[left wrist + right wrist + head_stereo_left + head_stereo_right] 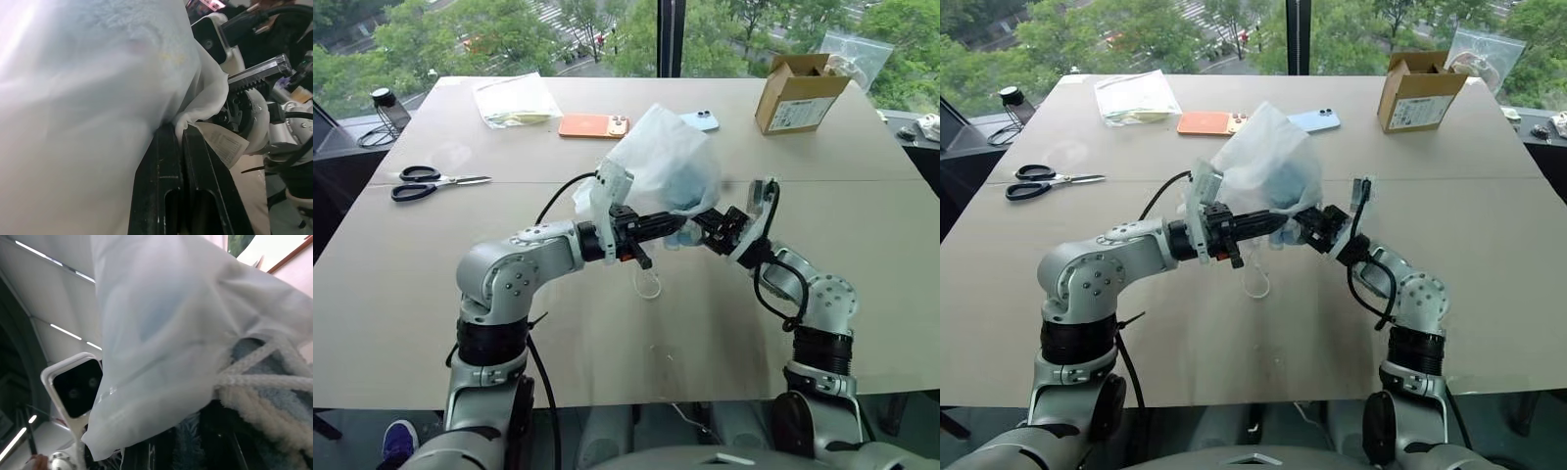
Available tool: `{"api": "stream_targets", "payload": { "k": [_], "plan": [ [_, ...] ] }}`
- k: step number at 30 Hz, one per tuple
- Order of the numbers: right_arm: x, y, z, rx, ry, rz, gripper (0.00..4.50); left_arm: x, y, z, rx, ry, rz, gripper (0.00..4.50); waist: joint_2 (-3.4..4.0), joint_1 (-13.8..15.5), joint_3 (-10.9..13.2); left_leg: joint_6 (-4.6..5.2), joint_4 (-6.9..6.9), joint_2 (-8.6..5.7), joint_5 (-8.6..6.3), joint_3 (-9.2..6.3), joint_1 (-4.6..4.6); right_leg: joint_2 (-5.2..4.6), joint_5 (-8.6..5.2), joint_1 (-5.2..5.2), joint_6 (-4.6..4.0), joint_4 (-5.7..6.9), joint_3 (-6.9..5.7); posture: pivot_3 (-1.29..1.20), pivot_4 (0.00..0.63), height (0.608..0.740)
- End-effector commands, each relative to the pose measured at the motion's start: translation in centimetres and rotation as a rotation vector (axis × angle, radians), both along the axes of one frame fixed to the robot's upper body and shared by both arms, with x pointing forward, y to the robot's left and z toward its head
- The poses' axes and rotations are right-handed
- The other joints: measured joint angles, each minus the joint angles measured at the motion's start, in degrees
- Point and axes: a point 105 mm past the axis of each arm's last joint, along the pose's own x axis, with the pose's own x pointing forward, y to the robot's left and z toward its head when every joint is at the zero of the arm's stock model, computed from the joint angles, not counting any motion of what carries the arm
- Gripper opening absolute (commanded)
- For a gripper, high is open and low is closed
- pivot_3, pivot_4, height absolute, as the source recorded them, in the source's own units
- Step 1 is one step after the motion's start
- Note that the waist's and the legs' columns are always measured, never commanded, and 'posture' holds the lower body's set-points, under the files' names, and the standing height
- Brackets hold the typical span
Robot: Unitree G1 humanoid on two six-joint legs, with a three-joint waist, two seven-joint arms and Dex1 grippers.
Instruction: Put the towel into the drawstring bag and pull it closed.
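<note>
Being held up above the worktop (431, 294), the thin white drawstring bag (661, 162) with the light-blue fluffy towel (274, 382) inside is being pinched at its mouth by the left hand (677, 223), while the right hand (703, 223) grips the towel there; the towel should be pushed further in before the cords are drawn apart evenly.

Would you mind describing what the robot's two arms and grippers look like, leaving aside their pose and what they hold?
Both arms are silver-grey metal with rounded joint housings and black bands near the shoulders. Loose black cables loop beside each forearm. The left gripper and the right gripper each have two black fingers on a black body, with a white camera bracket at the wrist.
</note>
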Motion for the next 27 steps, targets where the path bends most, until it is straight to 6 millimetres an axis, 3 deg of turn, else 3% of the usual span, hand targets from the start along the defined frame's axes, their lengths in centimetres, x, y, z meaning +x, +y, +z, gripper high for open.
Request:
{"api": "stream_targets", "payload": {
  "k": [1, 6, 11, 14, 20, 23, 27],
  "plan": [
    [-3.3, 2.7, 1.4, -0.029, -0.08, 0.214, 0.03, 1.5, 0.4, 3.5, -0.051, -0.19, 0.067, 0.0, 0.0, 0.0, 0.0, 0.0, 0.0, -0.01, 0.0, 0.03, -0.01, 0.0, 0.0, 0.0, 0.0, -0.01, -0.02, 0.0, 0.15, 0.74],
    [-3.7, 3.3, 1.7, -0.105, -0.12, 0.239, 0.03, 2.2, 0.4, 4.5, 0.025, -0.383, 0.077, 0.0, 0.06, -0.4, 0.0, 0.0, -0.02, -0.02, 0.0, 0.2, 0.02, 0.04, -0.01, 0.0, 0.0, 0.01, -0.03, 0.0, 0.15, 0.74],
    [-0.5, 2.7, -1.3, -0.312, -0.043, 0.045, 0.03, 1.9, 0.5, 6.2, 0.008, -0.494, 0.06, 0.0, 0.07, -1.3, 0.0, 0.0, -0.02, -0.01, 0.0, 0.21, 0.01, 0.05, 0.0, 0.0, 0.01, 0.01, -0.01, 0.0, 0.15, 0.74],
    [0.7, 1.6, -1.1, -0.298, -0.022, -0.06, 0.03, 2.0, 0.8, 6.5, 0.013, -0.515, 0.072, 0.0, 0.07, -1.3, 0.0, 0.0, -0.02, 0.0, 0.0, 0.19, -0.01, 0.05, -0.01, 0.0, 0.01, 0.0, -0.04, 0.0, 0.15, 0.74],
    [1.9, 1.1, -1.5, -0.504, -0.142, -0.217, 0.03, 1.6, 0.5, 6.5, -0.011, -0.49, 0.054, 0.0, 0.17, -1.3, 0.1, 0.01, -0.02, 0.0, 0.0, 0.2, -0.07, 0.02, 0.0, -0.01, 0.02, -0.06, -0.02, 0.0, 0.15, 0.74],
    [1.9, 1.3, -0.6, -0.449, -0.148, -0.227, 0.03, 1.9, 0.9, 6.4, -0.023, -0.463, 0.074, 0.0, 0.15, -1.3, 0.1, 0.01, -0.01, 0.0, 0.0, 0.19, -0.06, 0.02, 0.0, -0.01, 0.03, -0.06, -0.04, 0.0, 0.15, 0.74],
    [1.5, 1.7, 0.4, -0.328, -0.127, -0.192, 0.03, 2.0, 1.5, 4.8, 0.002, -0.415, 0.076, 0.0, 0.16, -1.4, 0.1, 0.0, -0.02, 0.05, 0.0, 0.18, -0.03, 0.07, 0.0, -0.01, 0.02, -0.04, -0.04, 0.0, 0.15, 0.74]
  ]
}}
